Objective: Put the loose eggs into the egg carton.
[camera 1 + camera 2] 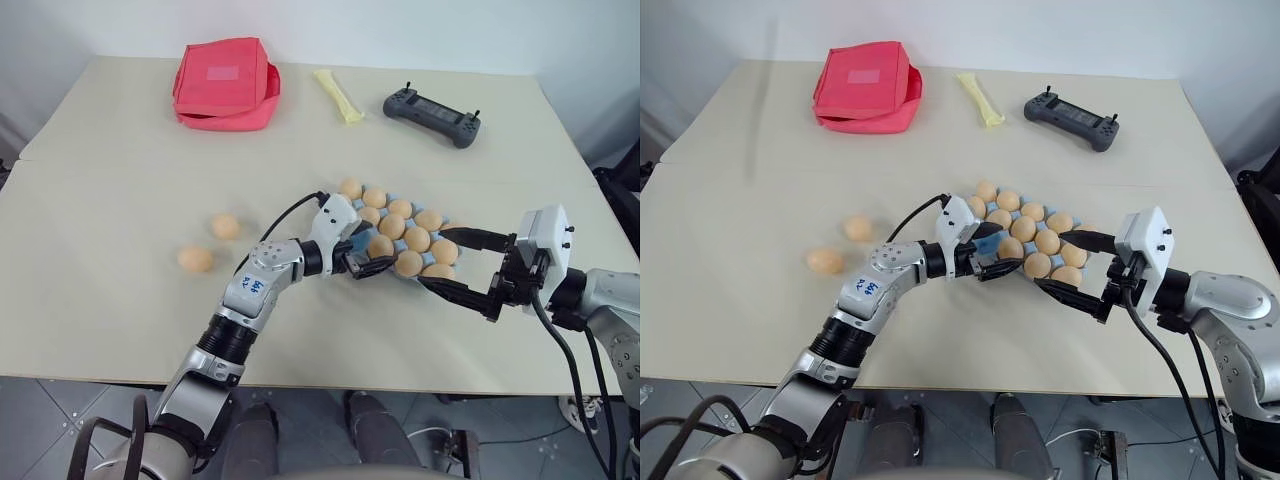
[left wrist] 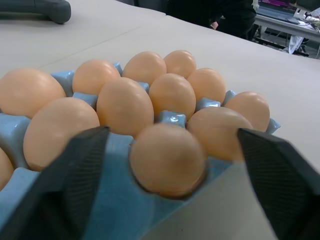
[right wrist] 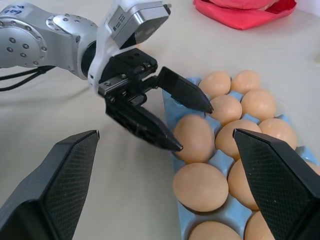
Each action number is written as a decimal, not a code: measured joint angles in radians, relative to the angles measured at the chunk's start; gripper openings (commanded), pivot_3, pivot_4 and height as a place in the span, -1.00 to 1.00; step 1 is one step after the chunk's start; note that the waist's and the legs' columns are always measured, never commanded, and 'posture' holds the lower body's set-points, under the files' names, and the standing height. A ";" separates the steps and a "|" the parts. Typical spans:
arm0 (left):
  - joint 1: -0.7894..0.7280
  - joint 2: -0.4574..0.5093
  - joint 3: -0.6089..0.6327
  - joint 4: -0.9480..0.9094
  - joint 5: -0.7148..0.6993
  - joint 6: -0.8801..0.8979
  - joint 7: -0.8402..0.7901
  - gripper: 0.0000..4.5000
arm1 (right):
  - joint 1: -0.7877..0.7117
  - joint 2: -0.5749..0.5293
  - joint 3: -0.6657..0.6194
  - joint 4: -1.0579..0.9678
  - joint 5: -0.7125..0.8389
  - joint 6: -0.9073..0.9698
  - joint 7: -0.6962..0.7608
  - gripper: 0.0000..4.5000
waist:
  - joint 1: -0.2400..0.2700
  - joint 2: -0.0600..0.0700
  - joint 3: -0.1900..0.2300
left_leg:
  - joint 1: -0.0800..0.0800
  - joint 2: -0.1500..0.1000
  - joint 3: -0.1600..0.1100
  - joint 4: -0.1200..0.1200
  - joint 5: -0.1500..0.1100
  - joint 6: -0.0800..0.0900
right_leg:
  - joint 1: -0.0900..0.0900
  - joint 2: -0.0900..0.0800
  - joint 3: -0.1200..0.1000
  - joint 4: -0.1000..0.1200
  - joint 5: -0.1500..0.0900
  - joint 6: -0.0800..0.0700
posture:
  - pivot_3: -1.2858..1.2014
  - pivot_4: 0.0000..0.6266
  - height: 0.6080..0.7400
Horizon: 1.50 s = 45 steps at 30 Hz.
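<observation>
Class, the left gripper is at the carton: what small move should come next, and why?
Probably draw the left gripper back from the egg carton. It is open, with an egg seated in its cup, and two loose eggs remain on the table.

Left tool [image 3: 192, 125] and right tool [image 1: 463, 265] both agape, tips facing each other.

On your counter [image 1: 120, 330] the carton [image 1: 352, 238] sat right of centre, most of its cups filled with eggs. Two loose eggs [image 1: 195, 260] lay to its left, well apart from it. Behind them sat a pouch [image 1: 225, 85]; a controller [image 1: 432, 116] lay behind the carton, a wrapper [image 1: 340, 96] between the two.
</observation>
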 measured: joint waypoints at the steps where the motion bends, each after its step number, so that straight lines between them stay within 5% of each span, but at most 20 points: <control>1: 0.000 -0.001 0.004 0.000 0.000 -0.004 0.001 0.99 | 0.000 0.000 0.000 0.000 0.000 0.000 -0.001 1.00 | 0.000 0.000 0.000 | 0.000 0.000 0.000 0.000 0.000 0.000 | 0.000 0.000 0.000 0.000 0.000 0.000 | 0.03 -0.52 1.00; 7: 0.034 0.013 0.036 -0.124 -0.025 0.020 0.002 0.99 | -0.025 0.000 0.006 0.007 0.000 -0.001 0.001 1.00 | -0.003 0.000 0.000 | 0.000 0.000 0.000 -0.001 0.000 0.000 | 0.000 0.000 0.000 0.000 0.000 0.001 | 0.03 -0.52 1.00; 12: 0.183 0.119 0.114 -0.344 -0.106 0.128 -0.020 0.99 | -0.056 0.001 0.028 0.035 -0.003 -0.003 0.011 1.00 | -0.003 0.001 0.000 | 0.001 0.001 0.000 -0.003 0.000 0.000 | -0.001 0.000 0.000 0.002 0.002 0.004 | 0.03 -0.52 1.00; 22: 0.502 0.486 0.563 -0.620 -0.331 0.343 -0.050 0.99 | -0.141 0.008 0.115 0.127 -0.018 -0.042 0.075 1.00 | -0.006 0.000 0.001 | 0.001 0.001 0.001 -0.001 0.000 0.000 | -0.001 -0.001 -0.001 0.000 -0.006 -0.011 | 0.03 -0.52 1.00; 31: 0.697 0.594 0.791 -0.612 -0.357 0.388 -0.046 0.99 | -0.181 0.020 0.147 0.201 -0.043 -0.077 0.121 1.00 | -0.012 0.000 0.001 | 0.001 0.001 0.001 -0.004 -0.001 -0.001 | -0.002 -0.001 -0.001 0.000 -0.007 -0.012 | 0.03 -0.52 1.00; 38: 0.680 0.597 0.812 -0.535 -0.325 0.339 -0.010 0.99 | -0.190 0.026 0.156 0.234 -0.061 -0.098 0.140 1.00 | -0.015 0.000 0.001 | 0.001 0.001 0.001 -0.006 -0.001 -0.001 | -0.003 -0.001 -0.001 -0.001 -0.007 -0.013 | 0.03 -0.52 1.00; 45: 0.576 0.608 0.671 -0.430 -0.255 0.290 0.000 0.99 | -0.201 0.029 0.159 0.249 -0.071 -0.110 0.154 1.00 | -0.023 0.000 0.001 | 0.001 0.001 0.002 -0.010 -0.001 -0.001 | -0.004 -0.001 -0.001 -0.001 -0.006 -0.011 | 0.03 -0.52 1.00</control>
